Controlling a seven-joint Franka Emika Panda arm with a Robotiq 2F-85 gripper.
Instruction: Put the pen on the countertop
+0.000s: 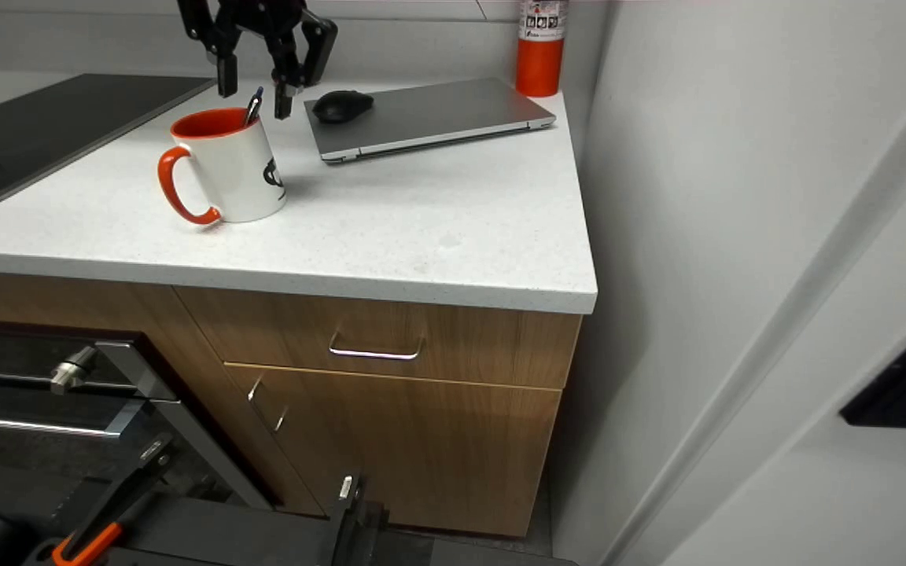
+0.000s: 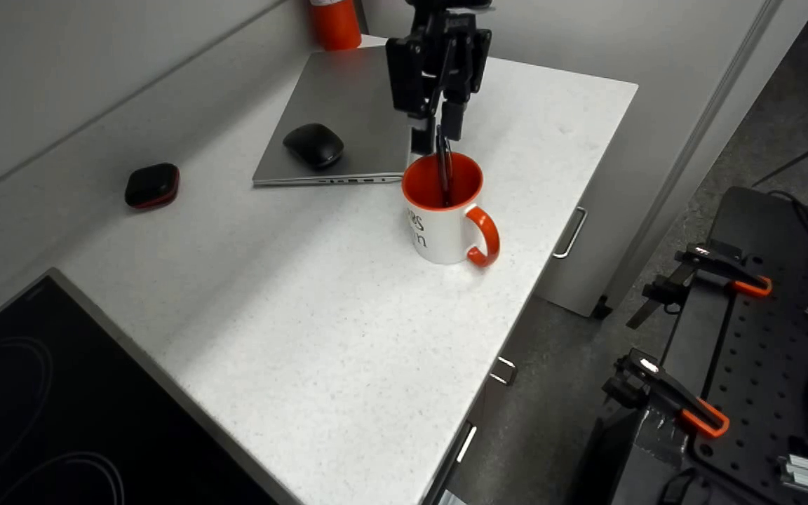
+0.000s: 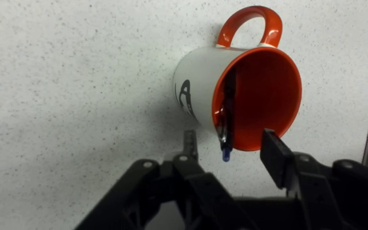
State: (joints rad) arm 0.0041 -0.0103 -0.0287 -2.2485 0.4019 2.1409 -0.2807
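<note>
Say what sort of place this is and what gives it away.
Most likely a kitchen or kitchenette: a dark cooktop with ring markings, set in the white countertop, and what looks like an oven below. Home or office, I can't tell.

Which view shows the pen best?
Wrist view: the pen is largest, blue end clear, lower end shadowed. In an exterior view only its upper part shows, the mug hiding the rest; in an exterior view its shaft shows inside, but smaller.
</note>
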